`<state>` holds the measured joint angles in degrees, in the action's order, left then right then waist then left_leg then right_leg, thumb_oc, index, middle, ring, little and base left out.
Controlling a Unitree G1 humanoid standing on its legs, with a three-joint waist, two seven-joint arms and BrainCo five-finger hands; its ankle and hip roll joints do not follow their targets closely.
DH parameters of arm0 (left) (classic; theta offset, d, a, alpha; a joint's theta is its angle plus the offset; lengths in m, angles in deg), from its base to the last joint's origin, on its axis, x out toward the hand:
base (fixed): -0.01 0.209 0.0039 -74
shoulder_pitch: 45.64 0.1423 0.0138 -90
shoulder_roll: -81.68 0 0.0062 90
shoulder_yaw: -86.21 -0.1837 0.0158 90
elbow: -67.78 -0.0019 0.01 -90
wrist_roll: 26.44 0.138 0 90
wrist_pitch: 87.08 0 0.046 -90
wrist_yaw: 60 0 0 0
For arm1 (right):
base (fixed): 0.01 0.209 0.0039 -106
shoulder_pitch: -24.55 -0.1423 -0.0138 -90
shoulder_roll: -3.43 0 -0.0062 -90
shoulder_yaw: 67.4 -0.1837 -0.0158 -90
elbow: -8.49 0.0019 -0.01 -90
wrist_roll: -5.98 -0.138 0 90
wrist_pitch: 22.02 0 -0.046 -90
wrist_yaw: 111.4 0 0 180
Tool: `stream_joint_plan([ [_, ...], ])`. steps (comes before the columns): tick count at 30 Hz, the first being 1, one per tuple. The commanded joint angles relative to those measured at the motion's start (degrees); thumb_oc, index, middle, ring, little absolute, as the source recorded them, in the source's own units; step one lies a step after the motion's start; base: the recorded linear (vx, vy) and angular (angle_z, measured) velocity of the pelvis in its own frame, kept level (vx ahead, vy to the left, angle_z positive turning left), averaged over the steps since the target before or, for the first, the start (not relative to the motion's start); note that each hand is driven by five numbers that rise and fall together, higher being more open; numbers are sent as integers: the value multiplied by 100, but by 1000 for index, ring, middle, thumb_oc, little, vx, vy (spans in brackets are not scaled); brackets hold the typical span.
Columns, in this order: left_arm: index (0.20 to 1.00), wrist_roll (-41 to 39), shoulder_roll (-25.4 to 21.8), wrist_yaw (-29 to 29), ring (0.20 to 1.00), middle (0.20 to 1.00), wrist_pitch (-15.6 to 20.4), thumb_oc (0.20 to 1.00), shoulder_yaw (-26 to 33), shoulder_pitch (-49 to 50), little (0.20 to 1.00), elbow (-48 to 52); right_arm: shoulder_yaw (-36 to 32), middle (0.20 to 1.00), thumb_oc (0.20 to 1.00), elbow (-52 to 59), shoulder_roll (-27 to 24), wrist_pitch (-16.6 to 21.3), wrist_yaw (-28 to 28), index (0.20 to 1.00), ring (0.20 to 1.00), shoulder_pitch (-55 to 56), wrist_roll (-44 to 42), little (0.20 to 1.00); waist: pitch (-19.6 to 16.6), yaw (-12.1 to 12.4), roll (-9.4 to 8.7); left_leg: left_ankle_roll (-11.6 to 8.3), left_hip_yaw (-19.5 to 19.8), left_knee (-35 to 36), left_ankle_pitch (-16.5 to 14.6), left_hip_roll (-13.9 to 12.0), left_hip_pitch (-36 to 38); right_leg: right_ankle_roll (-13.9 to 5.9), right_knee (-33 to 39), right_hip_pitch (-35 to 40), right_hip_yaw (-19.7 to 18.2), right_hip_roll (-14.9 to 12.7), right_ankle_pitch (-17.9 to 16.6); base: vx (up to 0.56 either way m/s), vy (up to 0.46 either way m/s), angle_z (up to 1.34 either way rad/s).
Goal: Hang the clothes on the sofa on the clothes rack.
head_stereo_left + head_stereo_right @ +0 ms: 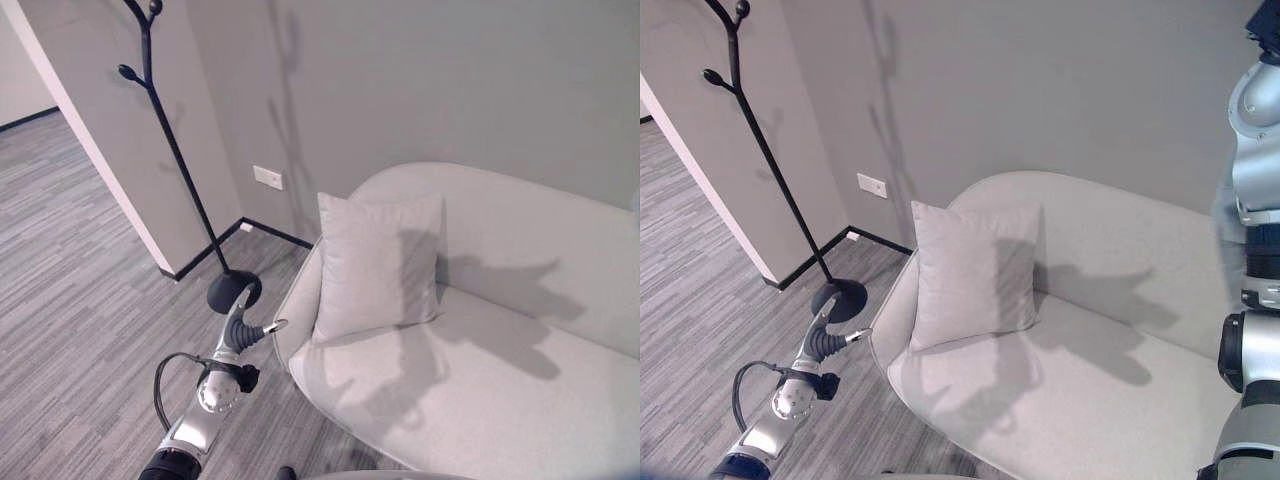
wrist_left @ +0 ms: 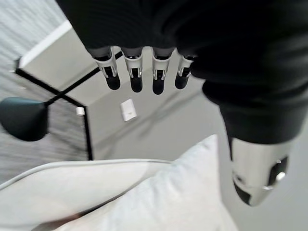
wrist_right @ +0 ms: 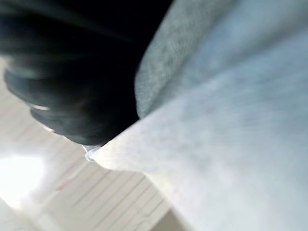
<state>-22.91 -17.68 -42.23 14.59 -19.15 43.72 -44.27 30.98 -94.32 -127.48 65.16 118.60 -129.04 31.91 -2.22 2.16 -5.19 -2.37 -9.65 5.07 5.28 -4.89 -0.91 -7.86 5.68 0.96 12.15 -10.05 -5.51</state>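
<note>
Left hand low beside the sofa; pale cloth pressed against my right wrist camera.

My left hand (image 2: pixel 144 72) hangs off the sofa's (image 1: pixel 480 400) left end, near the clothes rack's (image 1: pixel 170 140) round base, fingers straight and holding nothing. A pillow (image 1: pixel 378 262) leans upright against the sofa back. My right hand's dark cover (image 3: pixel 72 72) shows with grey-white clothes (image 3: pixel 231 120) draped right against it; I cannot tell how those fingers stand.
</note>
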Motion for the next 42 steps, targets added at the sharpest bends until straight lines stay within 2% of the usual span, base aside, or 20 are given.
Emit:
stream_joint_plan([
  [1,1000,41,-255,153,1000,1000,517,1000,-162,-613,1000,456,243,200,200,-182,-244,109,-150,200,200,-507,-56,200,-292,137,-28,-337,235,-7,-209,-408,-171,-171,-93,160,-10,-31,285,0,0,0],
  [7,1000,590,-115,526,1000,1000,503,1000,-284,-1485,1000,1167,156,200,200,70,394,227,-288,200,200,-311,-298,200,-333,56,-4,-334,247,-7,-232,-414,-160,-142,-93,161,-58,-3,284,-1,-1,-1],
  [9,1000,646,16,556,1000,1000,527,1000,-489,-1794,1000,1238,152,200,200,234,655,270,-373,200,200,-205,-354,200,-337,28,-9,-338,247,-7,-233,-416,-156,-132,-94,162,-56,0,284,0,0,0],
  [12,1000,375,427,453,1000,1000,566,1000,-1034,-2385,1000,1250,132,200,200,577,1337,402,-489,200,200,-65,-522,200,-362,-43,8,-329,251,-7,-237,-404,-150,-114,-99,168,-81,1,277,0,0,0],
  [13,1000,365,435,457,1000,1000,571,1000,-1046,-2416,1000,1215,119,200,200,595,1335,394,-497,200,200,-55,-516,200,-358,-41,7,-329,253,-7,-238,-405,-152,-114,-100,168,-79,1,278,0,0,0],
  [14,1000,56,679,326,1000,1000,583,1000,-1374,-2650,1000,1153,199,200,200,792,1646,435,-577,200,200,-36,-503,200,-362,-83,16,-333,242,-7,-280,-408,-122,-112,-108,194,-84,5,311,0,0,0],
  [15,1000,36,689,322,1000,1000,600,1000,-1387,-2689,1000,1111,177,200,200,827,1639,418,-592,200,200,-18,-489,200,-354,-76,11,-325,246,-7,-239,-402,-147,-107,-105,174,-81,1,279,0,0,0],
  [16,1000,-231,888,80,1000,1000,618,1000,-1776,-2849,1000,1128,261,200,200,930,1892,433,-646,200,200,-21,-456,200,-365,-117,27,-317,240,-7,-242,-398,-145,-102,-110,162,-96,0,276,0,0,0],
  [19,1000,-420,1086,-280,1000,1000,603,1000,-2344,-3081,1000,1106,361,200,200,939,2186,436,-675,200,200,-109,-479,200,-376,-152,45,-301,238,-7,-256,-389,-141,-100,-111,151,-122,-1,268,0,0,0],
  [20,1000,-431,1098,-285,1000,1000,616,1000,-2356,-3104,1000,1072,356,200,200,931,2179,437,-672,200,200,-111,-477,200,-372,-139,39,-300,235,-7,-258,-389,-140,-101,-110,150,-125,-2,268,0,0,0],
  [23,1000,-1007,1608,-777,1000,1000,537,1000,-3264,-3352,1000,510,481,200,200,808,2598,434,-613,200,200,-347,-633,200,-381,-226,30,-275,220,-7,-279,-367,-115,-88,-133,151,-175,0,282,-1,2,-1],
  [27,1000,-884,1958,-842,1000,1000,414,1000,-3654,-3584,1000,-149,509,200,200,636,2761,410,-531,200,200,-544,-794,200,-402,-289,12,-273,202,-7,-292,-360,-103,-90,-129,148,-189,-3,283,0,0,0],
  [28,200,-628,2251,-652,200,200,324,200,-3749,-3826,200,-868,516,200,200,591,2799,399,-503,200,200,-641,-887,200,-409,-337,3,-268,201,-7,-290,-350,-107,-87,-129,132,-204,-9,283,0,0,0],
  [32,200,-566,2498,-332,200,200,134,200,-3563,-3953,200,-1649,498,200,200,745,2720,325,-522,200,200,-686,-962,200,-411,-380,3,-271,193,-7,-283,-339,-115,-81,-138,116,-210,-12,284,7,-3,-1],
  [33,200,-639,2488,-211,200,200,68,200,-3357,-3887,200,-1813,468,200,200,870,2543,272,-539,200,200,-713,-968,200,-408,-387,7,-272,185,-7,-291,-337,-111,-84,-141,108,-215,-17,280,0,0,0],
  [38,200,-865,2260,-232,200,200,13,200,-3125,-3686,200,-1592,400,200,200,842,2233,165,-553,200,200,-700,-930,200,-408,-335,19,-265,175,-7,-300,-347,-94,-88,-132,121,-215,-16,283,2,-7,0],
  [42,200,-1244,1872,-276,200,200,33,200,-2719,-3372,200,-1019,279,200,200,805,1880,47,-559,200,200,-665,-801,200,-389,-255,28,-278,199,-7,-275,-367,-104,-80,-134,141,-189,11,312,0,-29,1],
])
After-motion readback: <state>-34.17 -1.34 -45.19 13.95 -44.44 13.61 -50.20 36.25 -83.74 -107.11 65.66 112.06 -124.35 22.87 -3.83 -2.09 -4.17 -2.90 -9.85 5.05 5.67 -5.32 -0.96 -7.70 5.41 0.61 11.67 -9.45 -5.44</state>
